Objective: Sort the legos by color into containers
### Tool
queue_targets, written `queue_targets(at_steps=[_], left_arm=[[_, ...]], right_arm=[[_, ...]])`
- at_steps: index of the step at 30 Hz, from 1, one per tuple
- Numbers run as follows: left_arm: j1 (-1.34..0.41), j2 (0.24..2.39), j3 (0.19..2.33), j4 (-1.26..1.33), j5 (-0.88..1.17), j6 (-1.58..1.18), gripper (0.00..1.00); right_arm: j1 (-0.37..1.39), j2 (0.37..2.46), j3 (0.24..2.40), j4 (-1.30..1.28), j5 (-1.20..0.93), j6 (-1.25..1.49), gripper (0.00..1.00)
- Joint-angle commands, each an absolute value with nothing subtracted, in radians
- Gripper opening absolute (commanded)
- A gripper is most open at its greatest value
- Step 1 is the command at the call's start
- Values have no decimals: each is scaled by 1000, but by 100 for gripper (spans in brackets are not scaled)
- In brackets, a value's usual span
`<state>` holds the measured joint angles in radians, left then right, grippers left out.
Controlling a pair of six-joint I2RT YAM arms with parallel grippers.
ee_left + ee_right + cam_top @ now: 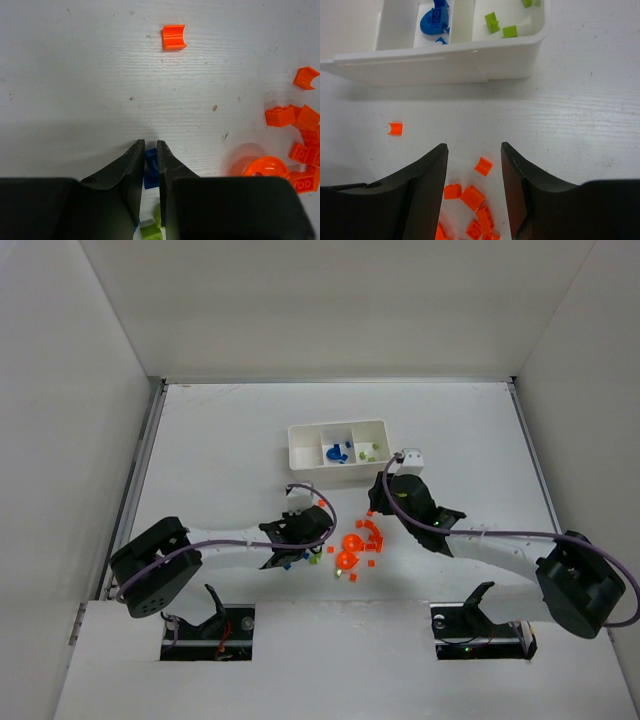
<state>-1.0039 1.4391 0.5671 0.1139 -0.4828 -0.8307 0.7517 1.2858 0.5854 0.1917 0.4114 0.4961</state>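
My left gripper is shut on a small blue brick at table level, left of the orange pile; it also shows in the top view. Yellow-green bricks lie under its fingers. My right gripper is open and empty, with small orange bricks on the table between its fingers; it also shows in the top view. The white tray stands beyond, with blue pieces in its middle compartment and yellow-green bricks in its right one.
Two rounded orange pieces sit among scattered orange bricks between the arms. Single orange pieces lie apart, one in the left wrist view and one in the right wrist view. White walls enclose the table.
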Motion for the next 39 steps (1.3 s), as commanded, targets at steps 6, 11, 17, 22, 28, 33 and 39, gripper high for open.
queue_targets(at_steps=[6, 11, 17, 22, 28, 33, 39], left_arm=[[-1016, 1361, 666, 51, -572, -809, 9], [-943, 1331, 736, 98, -531, -759, 9], [-819, 1440, 906, 233, -414, -658, 11], [-743, 1626, 1076, 273, -353, -620, 12], [-716, 1787, 1232, 261, -354, -591, 29], [-708, 1766, 1235, 256, -359, -588, 36], [-722, 1632, 1088, 256, -386, -569, 32]], right_arm=[[792, 1197, 497, 264, 423, 566, 52], [817, 1181, 477, 275, 419, 578, 52], [821, 1192, 460, 311, 388, 587, 51], [821, 1192, 448, 325, 379, 597, 50], [826, 1200, 449, 330, 377, 588, 50], [861, 1209, 456, 348, 358, 568, 48], [981, 1304, 515, 376, 299, 525, 42]])
